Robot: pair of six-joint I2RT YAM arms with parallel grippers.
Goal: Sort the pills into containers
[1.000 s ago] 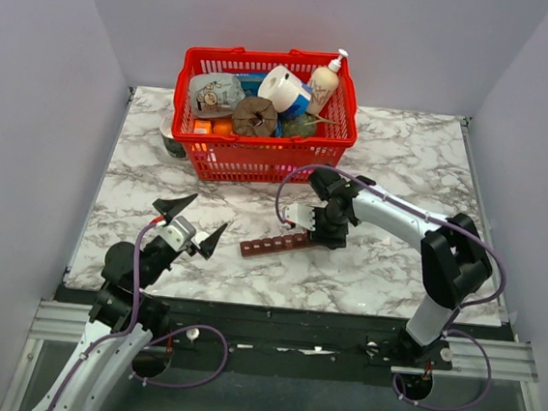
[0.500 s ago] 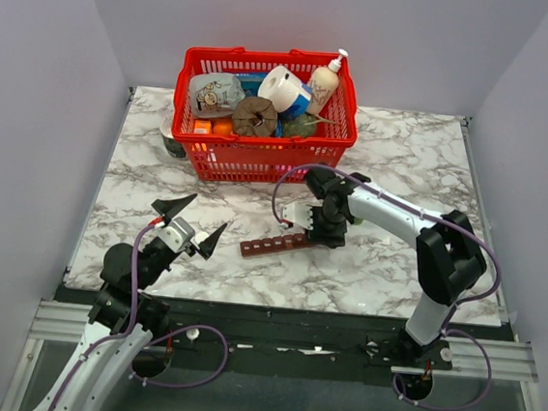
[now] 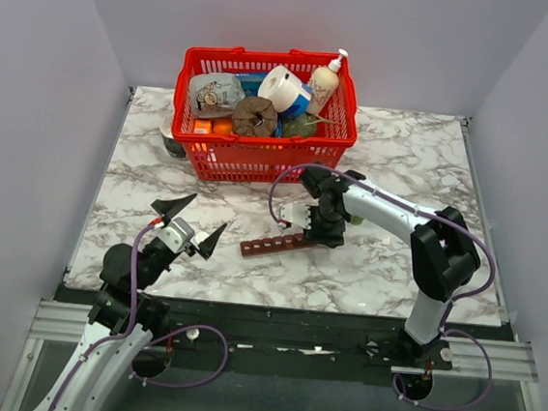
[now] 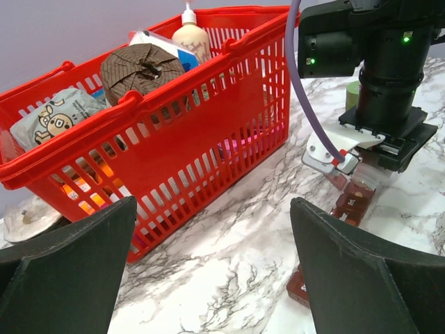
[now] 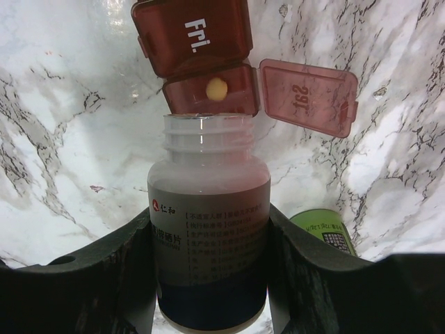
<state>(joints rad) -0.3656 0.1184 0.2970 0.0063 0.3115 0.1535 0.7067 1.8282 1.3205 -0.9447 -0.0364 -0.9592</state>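
Right wrist view: right gripper [image 5: 208, 243] clamps an uncapped bottle [image 5: 208, 229], its mouth just beside an open cell holding one yellow pill [image 5: 217, 88].
Strip [image 3: 275, 244]: mid-table, near side of basket [image 3: 259, 156]; "Fri." lid shut, next lid flipped open.
Left gripper [image 3: 195, 222]: jaws spread wide, holding nothing, near left.
Hidden: strip's right end under right gripper from above; green object [image 5: 323, 229] cut off by a finger; bottle label unreadable.
Surface: white, grey-veined marble table [image 3: 385, 265].
Room: plain pale walls.
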